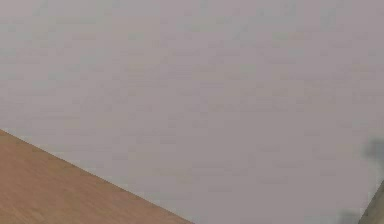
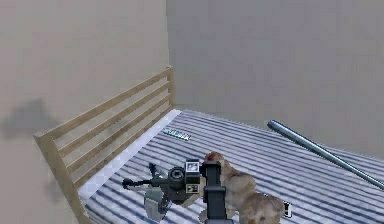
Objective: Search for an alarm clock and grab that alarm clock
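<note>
- In the arm side view we see a bed [image 2: 300,165] with a striped cover. Its near edge is cut off by the bottom of the picture.
- A wooden slatted bed end [image 2: 110,125] stands at the bed's left, against a beige wall [image 2: 70,50].
- The arm [image 2: 212,198] rises from the bottom edge over the cover. The gripper [image 2: 138,178] reaches left from it, toward the slats.
- We cannot tell how the jaws stand, nor whether the gripper holds anything, because the striped cover and other things lie at and behind its far end.
- We cannot pick out the alarm clock with any certainty. A small dark round shape [image 2: 178,176] sits at the gripper's body and may be part of the gripper. A pale grey lump [image 2: 157,203] lies just near of it, too small to name.
- A brown furry toy [image 2: 245,190] lies right of the arm, partly hidden by it.
- A small flat pale thing [image 2: 177,133] lies farther up the cover.
- A long grey bat [image 2: 325,153] lies on the far right, cut off by the edge.
- In the forward view, a grey wall [image 1: 200,90] meets a brown wooden surface [image 1: 50,190] at the lower left corner. A dark shape [image 1: 375,150] at the right edge is too cut off to name.
</note>
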### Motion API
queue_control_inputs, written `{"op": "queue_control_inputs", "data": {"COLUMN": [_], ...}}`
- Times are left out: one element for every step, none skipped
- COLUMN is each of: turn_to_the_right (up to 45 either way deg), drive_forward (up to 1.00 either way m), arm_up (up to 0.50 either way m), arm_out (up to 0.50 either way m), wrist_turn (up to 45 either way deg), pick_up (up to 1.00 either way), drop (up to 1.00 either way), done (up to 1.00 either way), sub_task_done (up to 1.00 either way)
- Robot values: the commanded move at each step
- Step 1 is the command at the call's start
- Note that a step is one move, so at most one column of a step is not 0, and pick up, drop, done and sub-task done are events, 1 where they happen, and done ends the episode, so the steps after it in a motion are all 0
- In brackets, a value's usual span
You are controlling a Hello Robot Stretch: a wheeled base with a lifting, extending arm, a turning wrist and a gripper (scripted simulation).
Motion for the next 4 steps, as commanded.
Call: {"op": "queue_control_inputs", "data": {"turn_to_the_right": [0.0,0.0,0.0,0.0], "drive_forward": [0.0,0.0,0.0,0.0], "arm_up": [0.0,-0.3,0.0,0.1], "arm_out": [0.0,0.0,0.0,0.0], "wrist_turn": [12.0,0.0,0.0,0.0], "pick_up": [0.0,0.0,1.0,0.0], "drop": [0.0,0.0,0.0,0.0], "done": [0.0,0.0,0.0,0.0], "sub_task_done": [0.0,0.0,0.0,0.0]}}
